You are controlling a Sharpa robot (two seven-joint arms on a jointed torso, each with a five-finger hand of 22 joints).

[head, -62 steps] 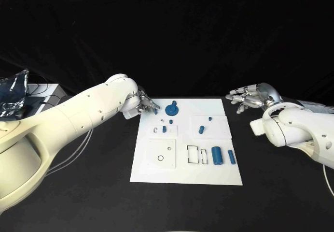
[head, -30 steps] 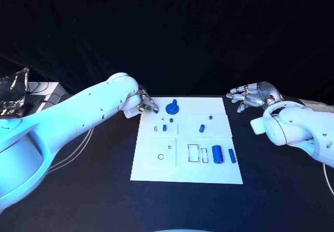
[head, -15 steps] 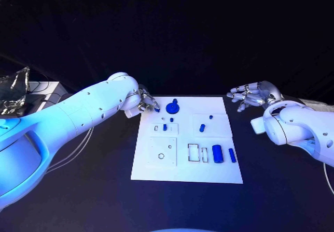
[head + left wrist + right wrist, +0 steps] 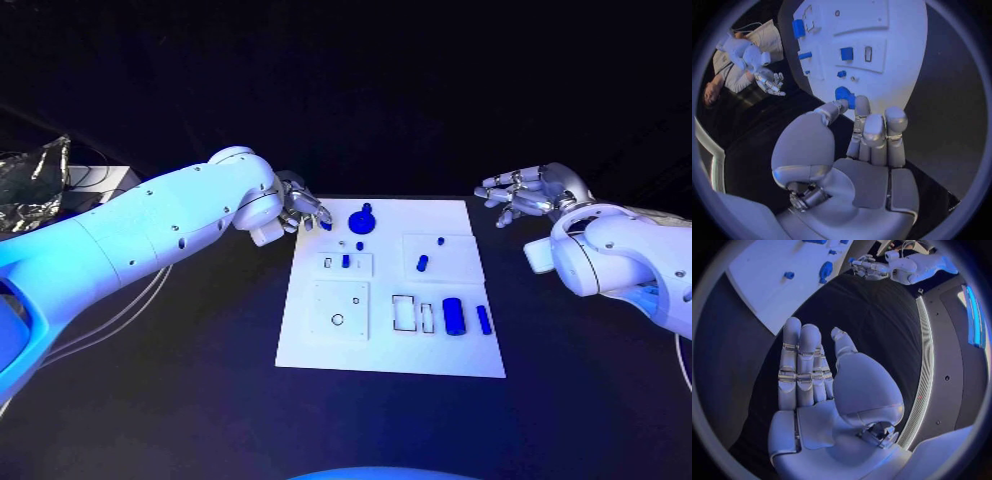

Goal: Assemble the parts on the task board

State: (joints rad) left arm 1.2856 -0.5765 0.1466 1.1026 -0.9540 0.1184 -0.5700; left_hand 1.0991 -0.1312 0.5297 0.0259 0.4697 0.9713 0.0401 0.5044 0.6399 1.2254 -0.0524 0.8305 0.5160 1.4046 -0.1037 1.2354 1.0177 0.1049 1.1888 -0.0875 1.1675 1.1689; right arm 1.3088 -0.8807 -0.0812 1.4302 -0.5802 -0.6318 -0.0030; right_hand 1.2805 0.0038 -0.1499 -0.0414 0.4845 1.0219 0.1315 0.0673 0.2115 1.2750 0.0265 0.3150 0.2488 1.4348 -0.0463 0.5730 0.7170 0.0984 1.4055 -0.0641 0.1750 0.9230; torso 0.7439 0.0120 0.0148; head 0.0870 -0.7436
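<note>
The white task board (image 4: 440, 355) lies in the middle of the black table. Several small blue parts lie on it: a round knobbed piece (image 4: 361, 220) at its far edge, a thick cylinder (image 4: 453, 316) and a slimmer one (image 4: 483, 320) near its right side. My left hand (image 4: 299, 211) hovers at the board's far left corner, fingers closed on a small blue piece, close to the round piece (image 4: 844, 94). My right hand (image 4: 525, 196) hangs off the board's far right corner with fingers spread and nothing in it (image 4: 807, 370).
A white box with cables (image 4: 87, 185) and a crumpled foil bag (image 4: 32, 180) stand at the far left of the table. Black tabletop surrounds the board (image 4: 773, 285) on all sides.
The head view has shifted slightly. Both hands keep about the same places at the board's far corners, but the left has lifted the small blue piece a little; the other parts on the board have not moved.
</note>
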